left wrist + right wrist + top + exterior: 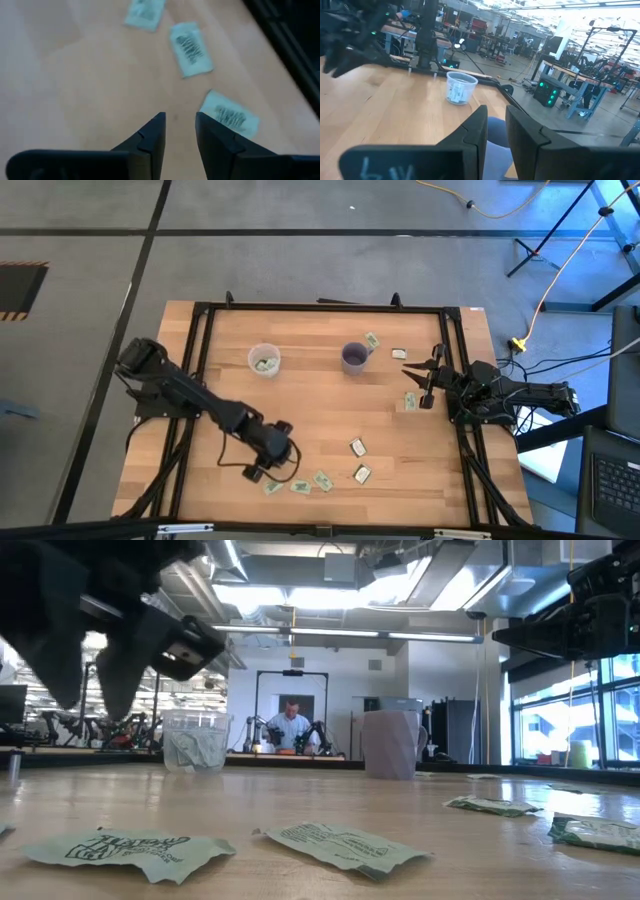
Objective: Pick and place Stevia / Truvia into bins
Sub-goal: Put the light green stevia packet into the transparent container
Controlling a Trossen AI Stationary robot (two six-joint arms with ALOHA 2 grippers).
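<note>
Left gripper point(179, 131), fingers slightly apart and empty, hovers over thin, limp, feather-light Stevia packets point(190, 48) at the table's point(320, 405) six o'clock edge, likely best pinched across an edge.

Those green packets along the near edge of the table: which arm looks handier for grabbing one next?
The left, probably. Its left gripper hangs right beside the three green packets, fingers open and empty. The right gripper is over at the far right side, away from that cluster.
</note>
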